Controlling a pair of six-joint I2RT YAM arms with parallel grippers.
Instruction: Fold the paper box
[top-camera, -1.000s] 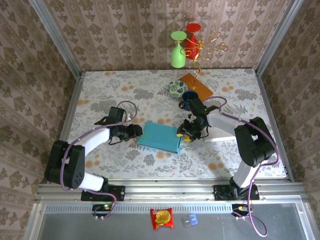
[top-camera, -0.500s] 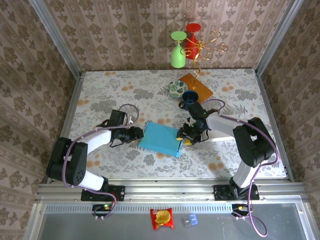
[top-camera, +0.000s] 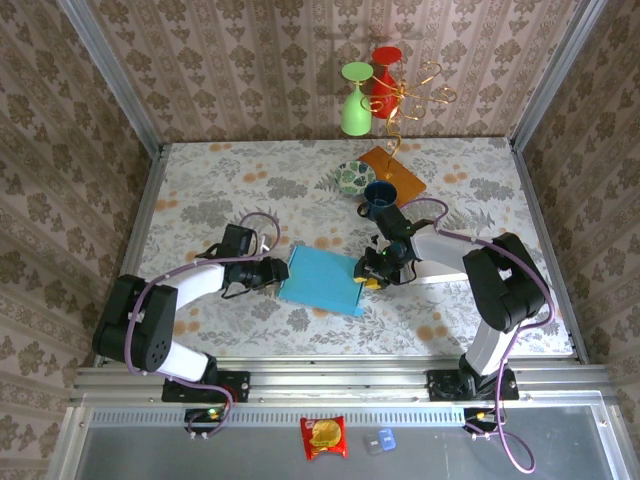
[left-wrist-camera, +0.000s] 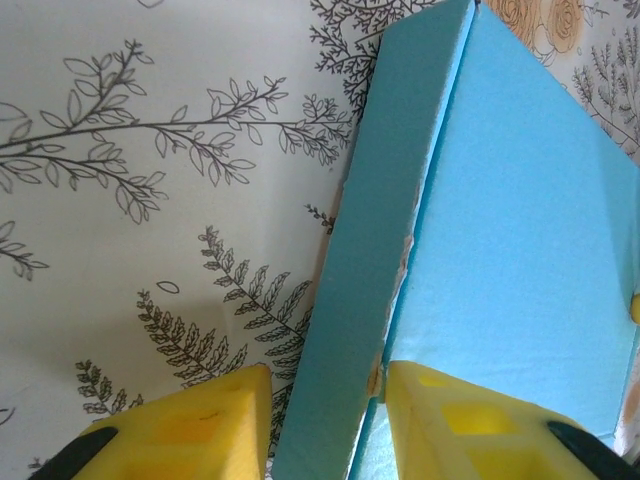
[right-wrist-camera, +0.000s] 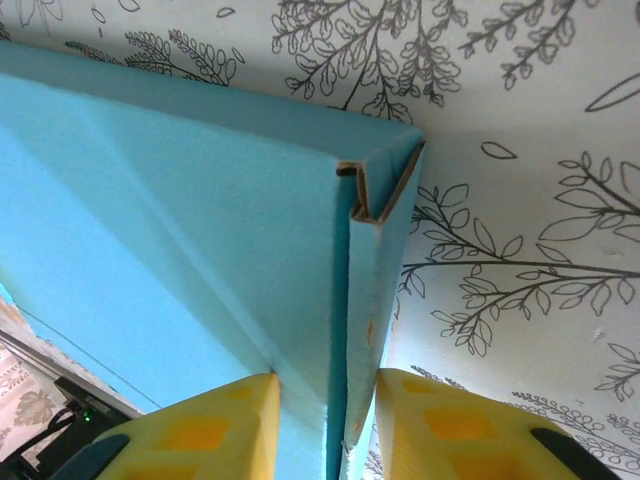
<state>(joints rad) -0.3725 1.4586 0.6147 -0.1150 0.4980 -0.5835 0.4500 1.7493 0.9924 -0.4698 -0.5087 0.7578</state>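
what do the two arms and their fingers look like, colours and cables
The left arm and right arm both have white links between bulky black joints, with a purple cable looping along each. The fingers are blocky yellow pads with square recesses, on black mounts.
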